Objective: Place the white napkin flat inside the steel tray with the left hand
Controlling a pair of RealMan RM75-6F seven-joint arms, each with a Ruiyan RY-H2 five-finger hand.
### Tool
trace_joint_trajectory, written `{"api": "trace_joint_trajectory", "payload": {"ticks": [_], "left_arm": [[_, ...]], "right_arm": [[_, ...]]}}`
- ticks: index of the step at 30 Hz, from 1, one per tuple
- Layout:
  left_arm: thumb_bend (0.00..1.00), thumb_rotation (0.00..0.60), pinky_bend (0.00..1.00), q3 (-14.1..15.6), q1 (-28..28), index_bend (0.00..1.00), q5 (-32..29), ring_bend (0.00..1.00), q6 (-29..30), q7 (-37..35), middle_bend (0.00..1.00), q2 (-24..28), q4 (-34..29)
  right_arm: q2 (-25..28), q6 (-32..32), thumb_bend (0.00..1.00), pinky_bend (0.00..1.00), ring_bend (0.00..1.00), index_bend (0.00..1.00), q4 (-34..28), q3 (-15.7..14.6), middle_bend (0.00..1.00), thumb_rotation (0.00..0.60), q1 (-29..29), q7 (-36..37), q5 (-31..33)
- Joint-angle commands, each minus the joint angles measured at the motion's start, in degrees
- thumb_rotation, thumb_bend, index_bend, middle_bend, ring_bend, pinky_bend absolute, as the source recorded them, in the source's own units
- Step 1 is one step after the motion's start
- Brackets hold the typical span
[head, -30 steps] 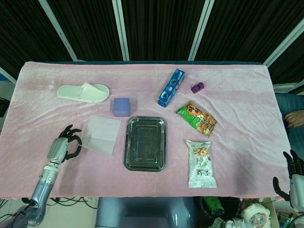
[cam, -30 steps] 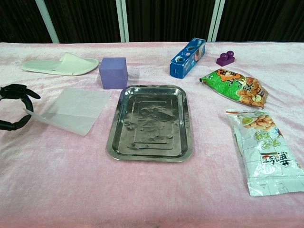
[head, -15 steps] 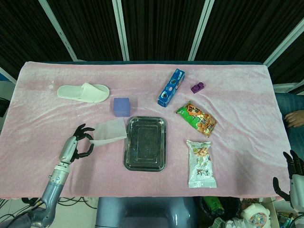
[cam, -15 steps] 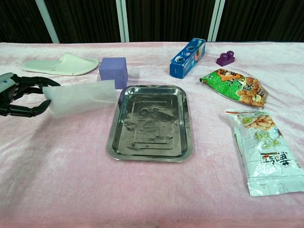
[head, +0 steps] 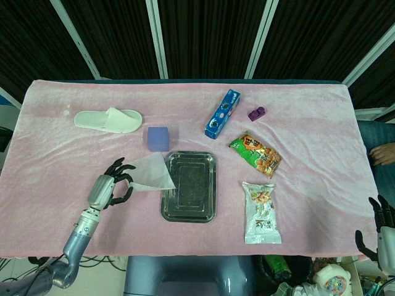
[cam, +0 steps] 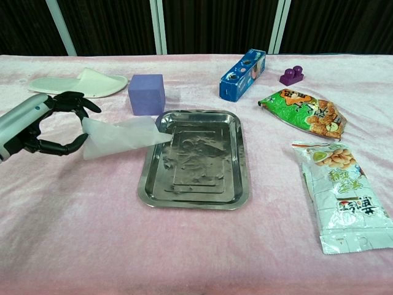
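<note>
— Now, where is your white napkin (head: 152, 173)?

— Your left hand (head: 110, 190) pinches its left edge and holds it lifted off the pink cloth (head: 55, 160). Its far tip reaches over the left rim of the steel tray (head: 189, 213), just in front of the purple cube (head: 157, 139).

— And your right hand (head: 382, 233)?

— It shows at the table's lower right corner, fingers apart, holding nothing, well away from the snack bags.

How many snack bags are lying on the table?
2. The green snack bag lies right of the steel tray, and the white snack bag lies just in front of it. None seems hidden.
</note>
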Motion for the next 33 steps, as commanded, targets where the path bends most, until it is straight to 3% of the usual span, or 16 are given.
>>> {"api": "trace_joint_trajectory", "payload": {"ticks": [1, 15, 23, 29, 33], "left_arm": [[0.46, 0.600, 0.13, 3.40, -1.60, 0.60, 5.96, 0.03, 5.99, 1.15, 0.26, -4.25, 8.41], [0.46, 0.600, 0.13, 8.64, -2.11, 0.60, 11.97, 0.03, 13.92, 1.49, 0.26, -8.13, 16.20], [0.46, 0.600, 0.13, 9.24, -3.27, 0.60, 12.59, 0.03, 15.15, 3.43, 0.26, -8.18, 19.30], [0.46, 0.600, 0.13, 9.08, -4.54, 0.60, 11.47, 0.03, 12.53, 3.53, 0.25, -7.53, 19.70], [0.46, 0.600, 0.13, 8.70, -4.61, 0.61, 9.25, 0.04, 7.61, 3.49, 0.25, -6.67, 15.69]], "right_arm": [[-0.02, -0.09, 0.39, 0.15, 0.08, 0.00, -0.02, -0.02, 0.00, 0.600, 0.04, -0.06, 0.01], [0.16, -0.42, 0.39, 0.15, 0.08, 0.00, -0.20, 0.00, 0.00, 0.600, 0.11, 0.10, 0.32], [0.23, -0.60, 0.39, 0.15, 0.08, 0.00, -0.43, -0.03, 0.00, 0.600, 0.12, 0.07, 0.58], [0.28, -0.86, 0.39, 0.15, 0.08, 0.00, -0.56, 0.02, 0.00, 0.600, 0.21, -0.09, 0.96], [0.26, -0.80, 0.39, 0.15, 0.08, 0.00, -0.57, -0.02, 0.00, 0.600, 0.19, -0.25, 0.90]]}}
